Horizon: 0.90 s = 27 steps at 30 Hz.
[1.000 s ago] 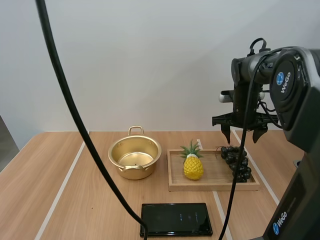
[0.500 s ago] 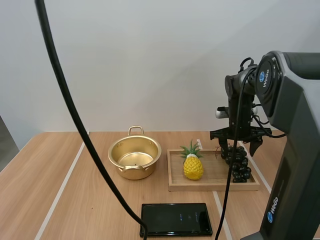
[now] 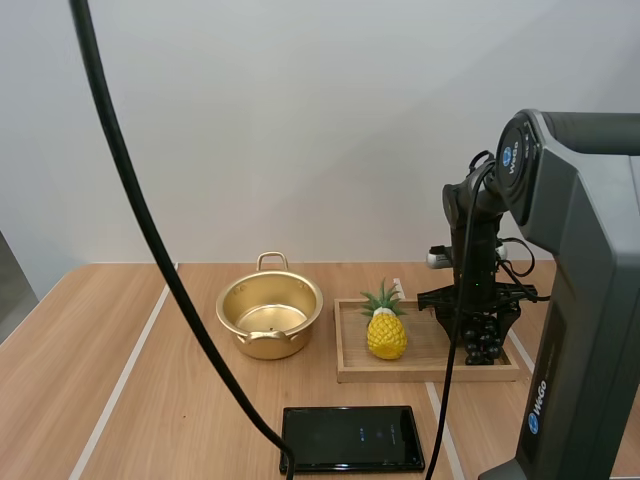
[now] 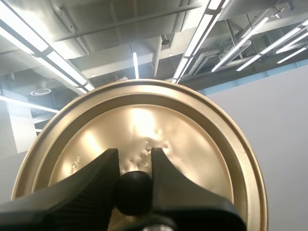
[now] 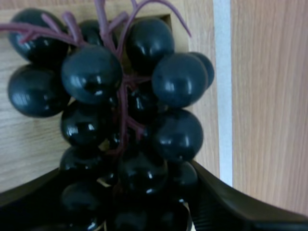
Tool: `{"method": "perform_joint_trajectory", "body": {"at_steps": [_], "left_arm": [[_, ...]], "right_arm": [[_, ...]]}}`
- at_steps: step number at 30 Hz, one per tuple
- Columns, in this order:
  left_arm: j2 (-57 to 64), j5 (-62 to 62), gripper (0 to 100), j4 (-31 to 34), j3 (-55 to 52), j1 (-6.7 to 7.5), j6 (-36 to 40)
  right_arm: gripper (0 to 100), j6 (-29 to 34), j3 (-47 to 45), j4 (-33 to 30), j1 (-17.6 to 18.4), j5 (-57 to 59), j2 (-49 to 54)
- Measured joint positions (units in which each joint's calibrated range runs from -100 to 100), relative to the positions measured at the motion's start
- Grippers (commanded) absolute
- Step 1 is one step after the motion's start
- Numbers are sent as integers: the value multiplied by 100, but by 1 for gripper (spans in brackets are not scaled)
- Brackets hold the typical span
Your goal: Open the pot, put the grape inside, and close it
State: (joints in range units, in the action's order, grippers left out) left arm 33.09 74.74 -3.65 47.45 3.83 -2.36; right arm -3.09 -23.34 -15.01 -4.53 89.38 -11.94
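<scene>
On the counter: a black phone lies at 6 o'clock, by the near edge.
Wooden tray: at 3 o'clock of the pot, carrying pineapple and grapes.
Pot: gold, upright, uncovered.
Lid: off the pot, held by its dark knob.
Grapes: on the tray's 3 o'clock end.
Right tool: spread wide, fingers flanking the bunch; contact unclear.
Left tool: clamped on the knob.
</scene>
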Motion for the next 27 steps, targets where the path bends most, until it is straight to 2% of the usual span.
{"method": "perform_joint_trajectory", "body": {"at_steps": [1,2,3,5,6,16,27], "left_arm": [[0,0,0,0,0,0,0],[0,0,0,0,0,0,0],[0,0,0,0,0,0,0],[0,0,0,0,0,0,0],[0,0,0,0,0,0,0],[0,0,0,0,0,0,0],[0,18,0,0,0,0,0]], "right_arm": [[100,0,0,-16,0,0,-5],[96,0,0,-41,0,0,-5],[69,0,0,-65,0,0,-5],[3,0,0,-205,0,55,-18],[0,0,-12,-297,0,76,-16],[0,45,-21,-378,0,248,303],[0,40,876,-234,0,503,1466]]}}
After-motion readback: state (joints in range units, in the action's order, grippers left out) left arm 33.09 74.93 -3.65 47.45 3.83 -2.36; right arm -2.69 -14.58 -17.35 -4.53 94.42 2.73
